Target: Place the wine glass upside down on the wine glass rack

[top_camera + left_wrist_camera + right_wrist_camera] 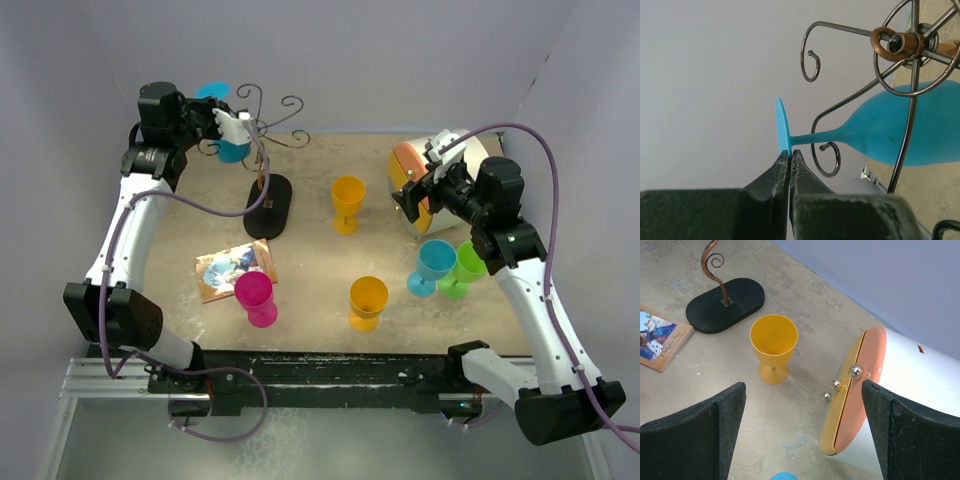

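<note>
My left gripper (789,156) is shut on the round foot of a blue wine glass (900,127), held high at the back left (232,150). The glass is turned foot up, its stem lying among the curled wire arms of the wine glass rack (900,47). The rack (262,130) has a brown stem and a black oval base (268,206). Whether the glass rests on the wire I cannot tell. My right gripper (802,432) is open and empty, above the table near an orange and white case (860,390). The rack's base (726,305) shows in the right wrist view.
Upright glasses stand on the table: two yellow (348,203) (367,302), one pink (256,297), one blue (433,266), one green (462,268). A picture booklet (226,270) lies left of centre. The orange and white case (420,180) sits at the back right.
</note>
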Robot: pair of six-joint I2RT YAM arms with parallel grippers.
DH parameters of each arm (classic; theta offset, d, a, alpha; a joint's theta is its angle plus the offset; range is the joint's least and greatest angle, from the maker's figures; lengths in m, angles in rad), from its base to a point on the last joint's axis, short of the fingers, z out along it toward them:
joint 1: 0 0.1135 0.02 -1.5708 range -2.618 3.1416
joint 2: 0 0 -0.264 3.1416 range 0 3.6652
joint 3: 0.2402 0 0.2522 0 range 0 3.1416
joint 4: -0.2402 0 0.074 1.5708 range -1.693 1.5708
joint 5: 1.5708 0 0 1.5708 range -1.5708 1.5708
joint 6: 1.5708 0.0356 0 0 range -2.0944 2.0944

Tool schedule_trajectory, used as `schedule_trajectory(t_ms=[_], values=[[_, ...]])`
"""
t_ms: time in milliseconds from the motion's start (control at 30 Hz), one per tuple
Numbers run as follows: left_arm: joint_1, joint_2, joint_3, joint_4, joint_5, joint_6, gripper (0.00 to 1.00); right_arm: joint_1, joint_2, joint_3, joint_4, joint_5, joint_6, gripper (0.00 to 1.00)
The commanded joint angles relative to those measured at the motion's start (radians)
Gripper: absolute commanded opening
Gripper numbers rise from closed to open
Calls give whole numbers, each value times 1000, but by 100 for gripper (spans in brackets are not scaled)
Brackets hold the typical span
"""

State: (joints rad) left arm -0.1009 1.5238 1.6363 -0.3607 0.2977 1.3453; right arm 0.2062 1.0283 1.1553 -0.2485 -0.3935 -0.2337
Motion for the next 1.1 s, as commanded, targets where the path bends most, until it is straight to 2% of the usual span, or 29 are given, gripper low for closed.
schedule_trajectory(t_ms=[0,567,1067], values=[[-10,10,38,32,-45,-20,1,-7,-9,1,34,-24,11,100],[-11,13,40,10,-133,-49,2,-10,-10,0,34,-24,10,100],[-11,-16,21,-18,-125,-43,3,-13,-10,0,34,-25,5,100]])
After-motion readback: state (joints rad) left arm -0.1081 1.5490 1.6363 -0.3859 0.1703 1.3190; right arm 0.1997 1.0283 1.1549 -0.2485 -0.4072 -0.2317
